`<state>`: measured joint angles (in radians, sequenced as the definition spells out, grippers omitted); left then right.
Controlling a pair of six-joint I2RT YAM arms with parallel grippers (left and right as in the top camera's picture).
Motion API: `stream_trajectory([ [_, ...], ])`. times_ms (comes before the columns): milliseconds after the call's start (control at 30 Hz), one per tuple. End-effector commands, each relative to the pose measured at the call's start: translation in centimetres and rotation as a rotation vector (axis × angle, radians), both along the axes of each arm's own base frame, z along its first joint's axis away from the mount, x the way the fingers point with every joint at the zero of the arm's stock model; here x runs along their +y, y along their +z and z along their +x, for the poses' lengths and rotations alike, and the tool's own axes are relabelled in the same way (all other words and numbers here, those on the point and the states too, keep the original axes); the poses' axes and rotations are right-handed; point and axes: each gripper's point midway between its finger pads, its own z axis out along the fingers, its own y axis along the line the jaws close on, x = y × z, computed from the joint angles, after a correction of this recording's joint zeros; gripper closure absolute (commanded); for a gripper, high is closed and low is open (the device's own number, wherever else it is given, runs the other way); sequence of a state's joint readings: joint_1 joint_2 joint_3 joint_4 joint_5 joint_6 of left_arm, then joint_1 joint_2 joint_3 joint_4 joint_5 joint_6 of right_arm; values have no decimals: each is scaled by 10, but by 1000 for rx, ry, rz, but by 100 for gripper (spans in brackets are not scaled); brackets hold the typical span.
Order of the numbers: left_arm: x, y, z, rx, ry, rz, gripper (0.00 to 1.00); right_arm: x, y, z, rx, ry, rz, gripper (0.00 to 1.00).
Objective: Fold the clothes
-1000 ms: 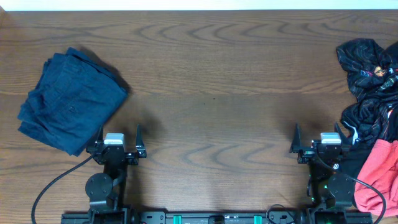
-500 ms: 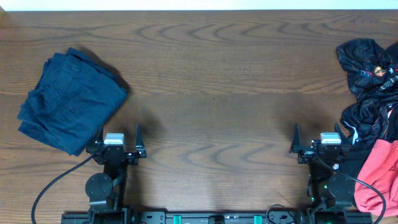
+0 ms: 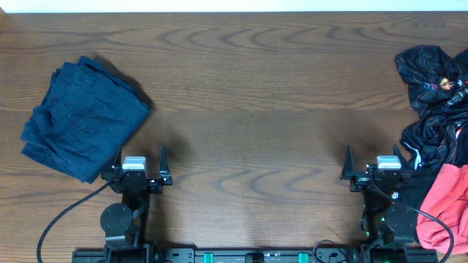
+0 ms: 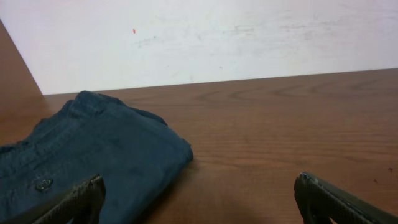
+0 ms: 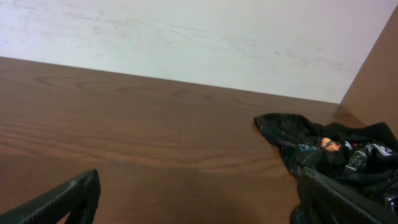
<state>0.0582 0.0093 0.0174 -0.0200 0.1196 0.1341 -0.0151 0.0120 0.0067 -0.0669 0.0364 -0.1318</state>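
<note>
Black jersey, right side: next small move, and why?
Probably reach the right gripper toward the black jersey. The jersey lies crumpled at the far right, the gripper is open and empty beside it, and the navy garment already looks folded.

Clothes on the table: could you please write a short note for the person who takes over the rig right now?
Left claw: open, empty, low at the near edge beside the navy garment.
Right claw: open, empty, low at the near edge beside the coral-red garment.
Done: the navy garment looks folded and lies on the left side of the table.
Left to do: the black jersey lies crumpled at the right edge. The coral-red garment is bunched nearer the arms. Neither is folded.
</note>
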Motion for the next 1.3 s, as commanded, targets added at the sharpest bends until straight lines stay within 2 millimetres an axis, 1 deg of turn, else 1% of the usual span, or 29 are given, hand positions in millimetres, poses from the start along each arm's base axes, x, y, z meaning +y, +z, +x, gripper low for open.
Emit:
stream_trajectory([
  [0,-1,-15,-1,47,-8,-7,2,-2,-1,0,0,-9,15,1],
  [233,-2,-15,-1,47,-9,-7,2,-2,-1,0,0,-9,15,1],
  [333,-1,-15,-1,47,-8,-7,2,-4,3,0,-16,-20,-1,1],
  [433,-1,-15,-1,47,-9,-6,2,-4,0,0,0,-19,-1,1],
  [600,-1,-15,-1,47,-5,-5,2,-4,0,0,-1,-19,0,1],
  [733,-1,-15,-1,46,-6,-5,2,3,0,0,-1,21,12,1],
  [833,-1,-15,-1,48,4,-76,2,7,4,0,-22,42,75,1],
  [967,-1,-16,-1,60,16,-163,2,7,4,-1,-11,35,157,1],
  [1033,-1,-17,-2,80,22,-204,2,7,6,-2,-3,33,169,1],
  [1133,-2,-20,-6,141,26,-223,2,6,13,-5,25,24,169,1],
  [1267,-5,-11,-12,221,18,-234,2,-1,20,-12,101,-28,179,1],
])
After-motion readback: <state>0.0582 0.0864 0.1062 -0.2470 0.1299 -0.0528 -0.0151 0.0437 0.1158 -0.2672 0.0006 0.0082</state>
